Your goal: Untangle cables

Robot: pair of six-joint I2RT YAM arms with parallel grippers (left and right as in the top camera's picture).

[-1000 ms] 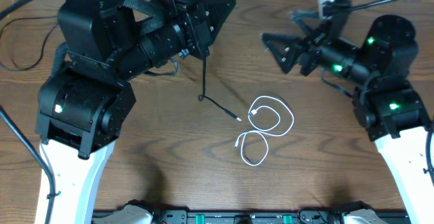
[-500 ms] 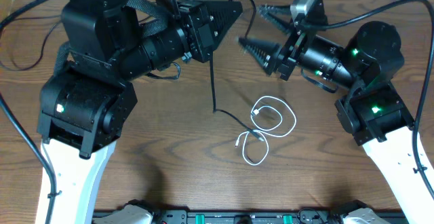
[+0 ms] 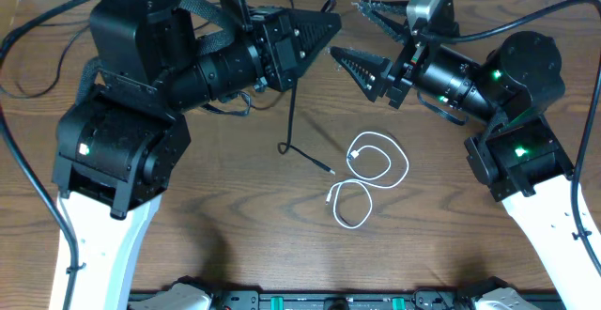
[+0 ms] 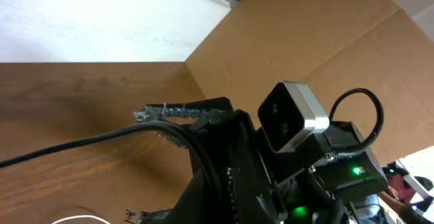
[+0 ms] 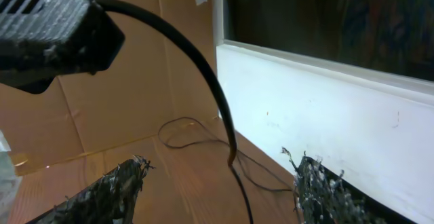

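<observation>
My left gripper (image 3: pixel 329 21) is shut on a black cable (image 3: pixel 289 113) and holds it up; the cable hangs down to the table and trails right to a small plug. It also shows in the left wrist view (image 4: pixel 102 139), where my left fingers (image 4: pixel 203 203) are a dark mass at the bottom. The white cable (image 3: pixel 376 137) lies in two loops on the table, apart from the black one; a bit shows in the left wrist view (image 4: pixel 74 218). My right gripper (image 3: pixel 362 36) is open and empty, facing the left gripper. In the right wrist view its fingers (image 5: pixel 217 176) frame a thin black cable (image 5: pixel 241 183). I make out another dark cable on the table at the far left.
Thick robot wires (image 3: pixel 28 66) curve across the table's far left. A white wall (image 5: pixel 325 108) and brown cardboard (image 5: pixel 135 81) stand behind the table. A dark equipment rail (image 3: pixel 329 302) runs along the front edge. The right arm's camera (image 4: pixel 291 115) is close to my left fingers.
The right arm has swung left and up, its open fingers now facing the left gripper. The left gripper shifted slightly right with the black cable; the cable's lower end slid a little left.
</observation>
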